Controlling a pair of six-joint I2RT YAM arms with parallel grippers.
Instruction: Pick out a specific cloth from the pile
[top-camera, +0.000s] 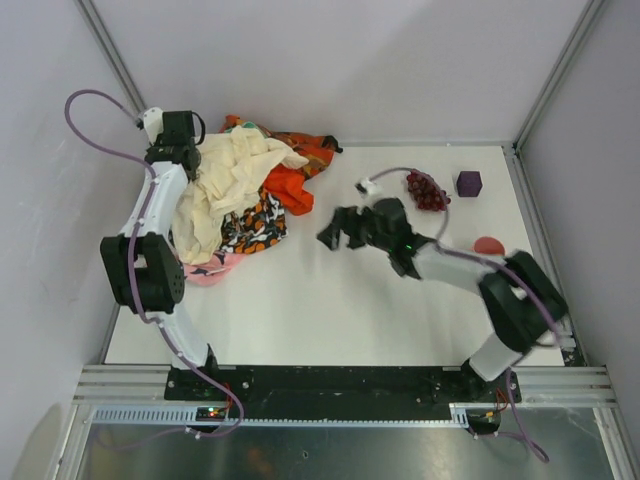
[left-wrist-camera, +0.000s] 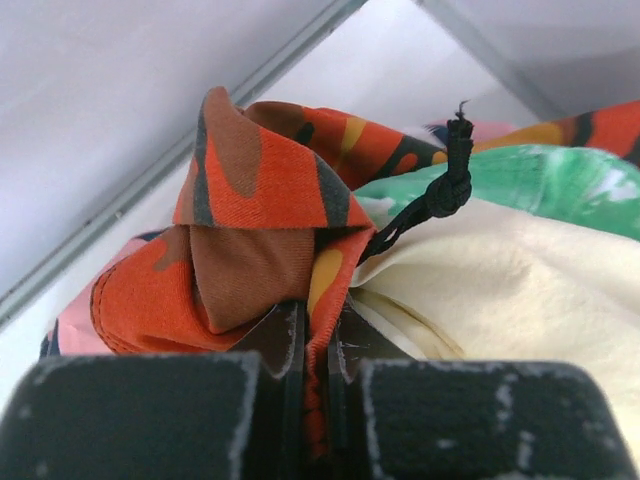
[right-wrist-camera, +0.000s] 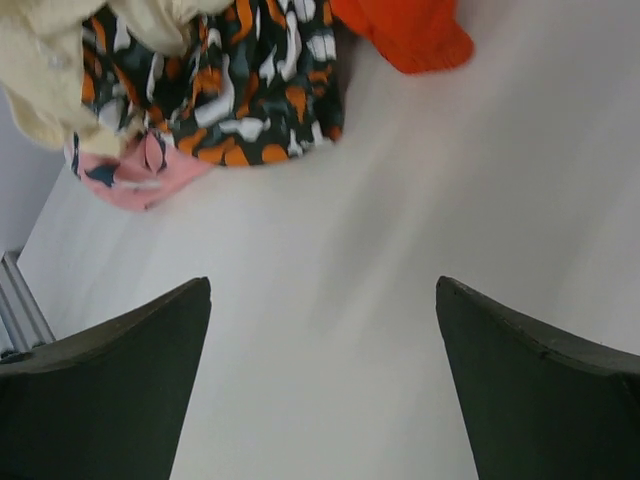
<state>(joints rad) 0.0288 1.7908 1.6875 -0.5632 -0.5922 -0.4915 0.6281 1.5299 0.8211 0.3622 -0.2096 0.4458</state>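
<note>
The pile (top-camera: 240, 195) lies at the table's back left: a cream cloth (top-camera: 225, 180) on top, an orange-black-white patterned cloth (top-camera: 255, 225) and a pink one (top-camera: 210, 268) below. The plain orange-red cloth (top-camera: 290, 188) sticks out on the pile's right side; its corner shows in the right wrist view (right-wrist-camera: 405, 30). My left gripper (left-wrist-camera: 318, 325) is at the pile's back left (top-camera: 205, 150), shut on the edge of an orange camouflage-patterned cloth (left-wrist-camera: 260, 190), beside cream (left-wrist-camera: 500, 290) and green fabric (left-wrist-camera: 520, 180). My right gripper (right-wrist-camera: 323, 285) is open and empty over bare table, right of the pile (top-camera: 335, 232).
A bunch of dark red grapes (top-camera: 427, 192), a purple cube (top-camera: 468, 183) and a red round object (top-camera: 488, 245) lie at the back right. Enclosure walls and metal frame posts close in the table. A knotted black cord (left-wrist-camera: 440, 195) hangs over the pile.
</note>
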